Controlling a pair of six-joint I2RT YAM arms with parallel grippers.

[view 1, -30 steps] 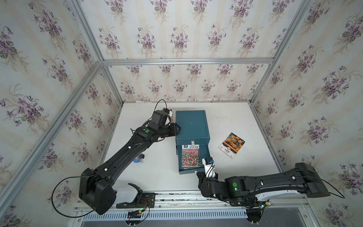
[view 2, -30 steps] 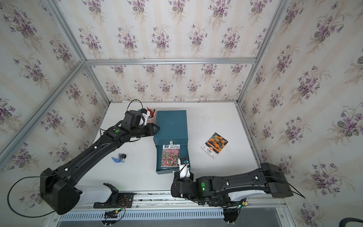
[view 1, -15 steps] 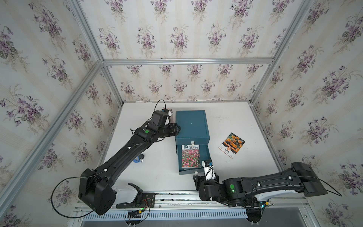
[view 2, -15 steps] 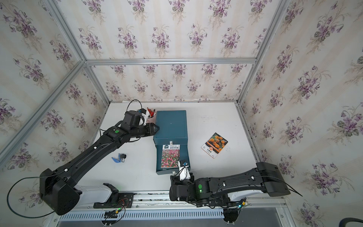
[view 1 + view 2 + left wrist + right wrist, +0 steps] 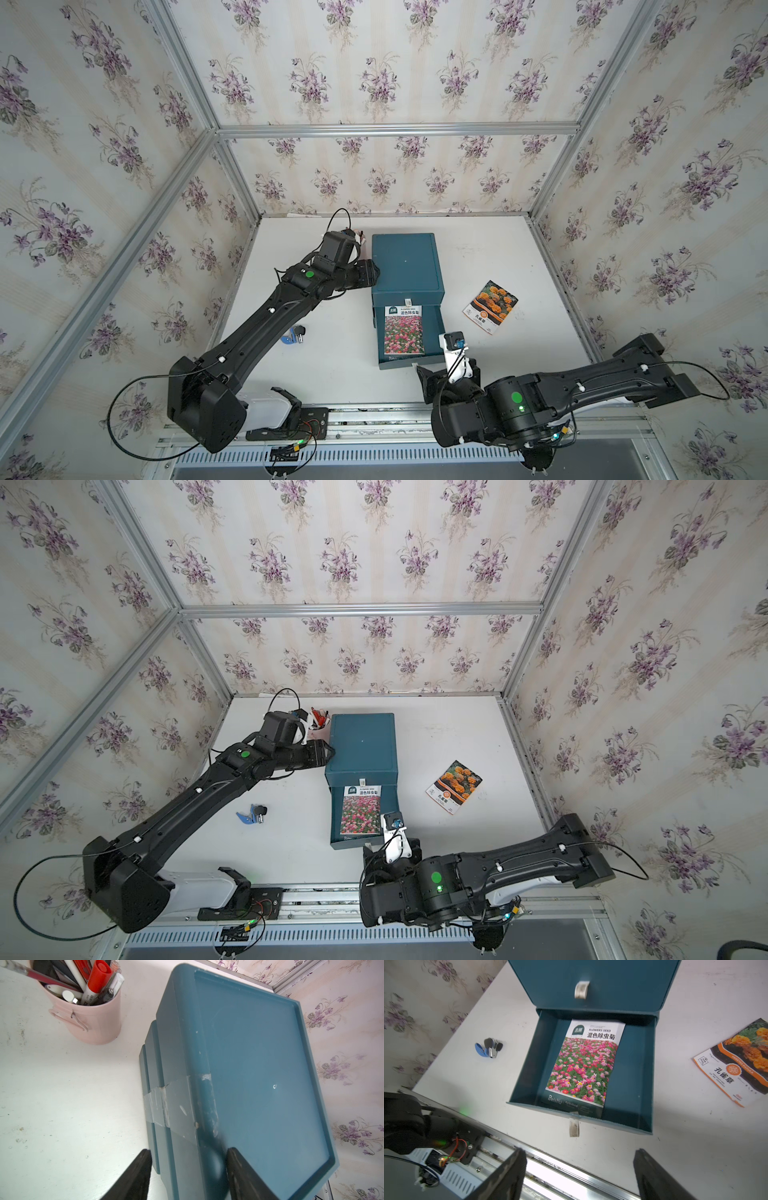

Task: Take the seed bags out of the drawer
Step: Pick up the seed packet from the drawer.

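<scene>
While drawer [image 5: 633, 1076] gapes, pink pkt [image 5: 583, 1068] lies inside

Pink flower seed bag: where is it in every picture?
Top view: the pink flower seed bag lies in the open drawer, near the middle, a bit low.
Top view: pink flower seed bag in the same drawer, again near the middle, a bit low.
Left wrist: not in it.
Right wrist: pink flower seed bag in the middle, flat in the drawer.
Shared landmark: the blue drawer box, seen in all four.
</scene>
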